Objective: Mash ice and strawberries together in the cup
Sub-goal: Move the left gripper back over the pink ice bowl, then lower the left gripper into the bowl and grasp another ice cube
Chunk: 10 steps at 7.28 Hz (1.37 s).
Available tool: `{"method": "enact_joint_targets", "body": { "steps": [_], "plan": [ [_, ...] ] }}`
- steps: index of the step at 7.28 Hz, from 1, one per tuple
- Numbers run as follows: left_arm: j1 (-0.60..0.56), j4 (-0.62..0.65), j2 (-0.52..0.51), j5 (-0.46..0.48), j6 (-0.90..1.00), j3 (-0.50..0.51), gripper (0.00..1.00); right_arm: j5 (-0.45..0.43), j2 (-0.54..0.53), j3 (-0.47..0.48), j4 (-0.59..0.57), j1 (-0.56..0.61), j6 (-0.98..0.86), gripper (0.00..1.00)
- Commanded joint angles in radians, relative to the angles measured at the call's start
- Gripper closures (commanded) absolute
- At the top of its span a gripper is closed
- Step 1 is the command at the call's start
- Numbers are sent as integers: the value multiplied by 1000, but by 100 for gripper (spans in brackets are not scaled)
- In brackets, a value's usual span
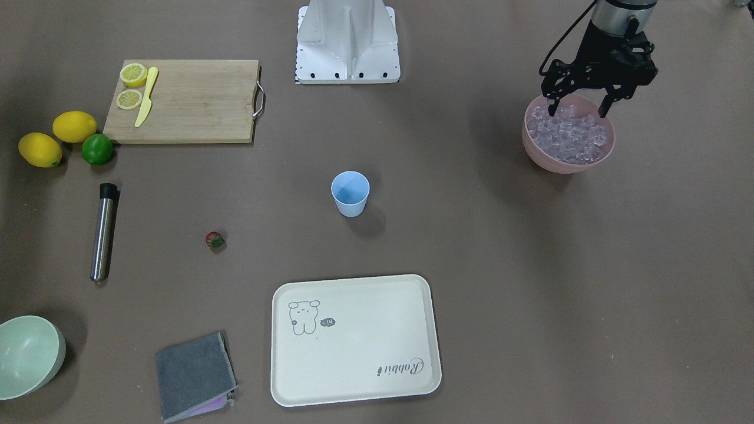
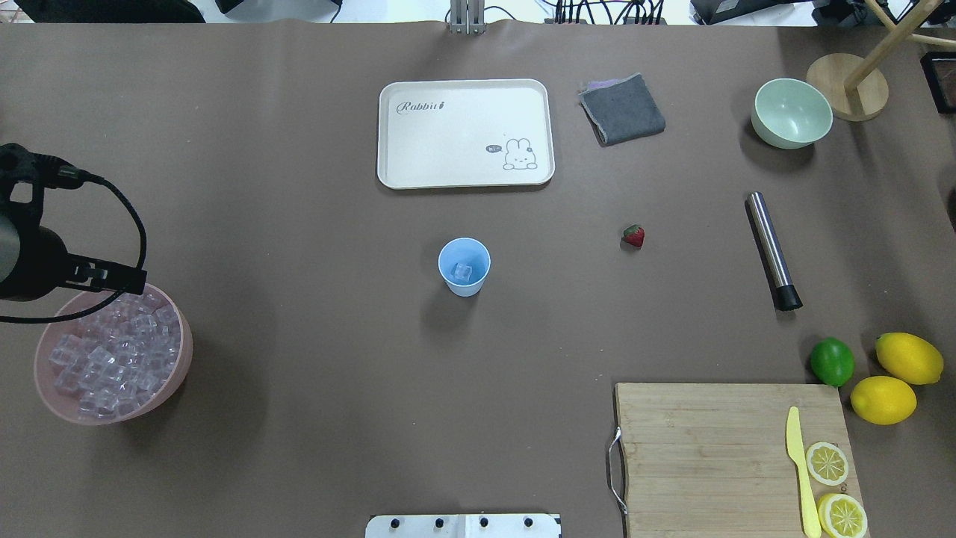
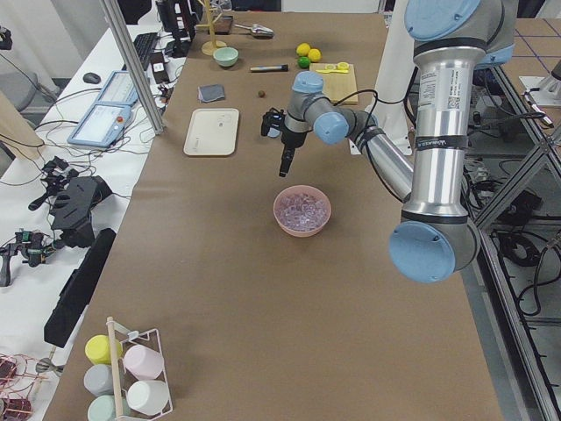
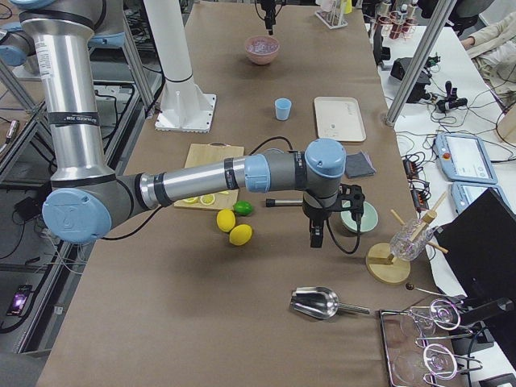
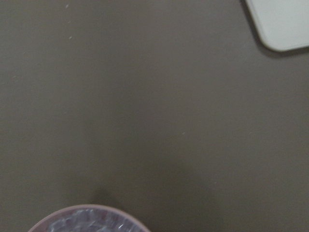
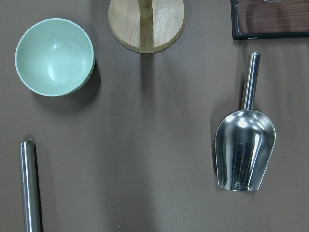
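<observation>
The light blue cup (image 1: 350,193) stands upright mid-table with one ice cube (image 2: 463,273) in it. More ice (image 1: 566,136) fills a pink bowl (image 1: 559,166). My left gripper (image 1: 580,107) hangs open just above the bowl's far rim, its fingertips (image 1: 553,109) over the cubes and nothing between them. The strawberry (image 1: 214,239) lies alone on the table, well apart from the cup. My right gripper (image 4: 314,240) shows only in the exterior right view, hovering near the pale green bowl (image 4: 358,216); it is open.
A steel muddler (image 1: 103,232) lies beyond the strawberry. A cream tray (image 1: 353,341), a folded grey cloth (image 1: 194,376), a cutting board (image 1: 182,100) with lemon halves and a yellow knife, two lemons, a lime (image 1: 97,148) and a metal scoop (image 6: 245,147) ring the table.
</observation>
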Motion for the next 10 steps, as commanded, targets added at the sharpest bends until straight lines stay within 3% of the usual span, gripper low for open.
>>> {"method": "enact_joint_targets", "body": {
  "steps": [1,4,10],
  "plan": [
    [18,-2,49,6,-66,35,3,0,-1,1,0,-1,0,0],
    [76,-86,50,23,-170,144,3,0,-1,1,0,-4,-1,0],
    [134,-85,66,29,-220,182,3,-6,0,1,0,-12,-3,0]
  ]
}}
